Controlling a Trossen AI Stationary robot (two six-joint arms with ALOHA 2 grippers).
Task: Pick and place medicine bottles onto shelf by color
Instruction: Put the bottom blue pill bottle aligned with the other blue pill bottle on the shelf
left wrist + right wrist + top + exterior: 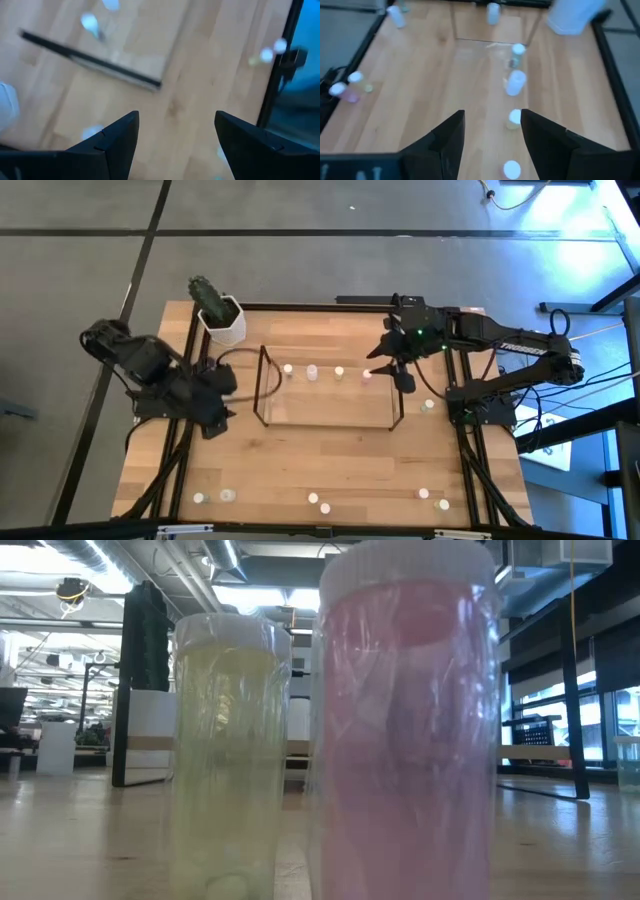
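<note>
The clear shelf point(325, 392) stands mid-table with a row of small bottles point(312, 372) on it. More bottles stand along the near edge point(313, 499) and by the right edge point(428, 406). My right gripper point(403, 378) hovers open over the shelf's right end; in its wrist view the row of bottles point(516, 82) lies beyond its open gripper point(492, 117). My left gripper point(220, 415) hangs open left of the shelf, over bare wood point(175, 120). The low view is filled by a yellowish bottle point(225, 760) and a pink bottle point(405, 730).
A white hexagonal plant pot point(222, 320) with a green plant stands at the far left corner. Dark frame bars point(190, 360) run along the table's left and right sides. Bare wood lies between the shelf and the near-edge bottles.
</note>
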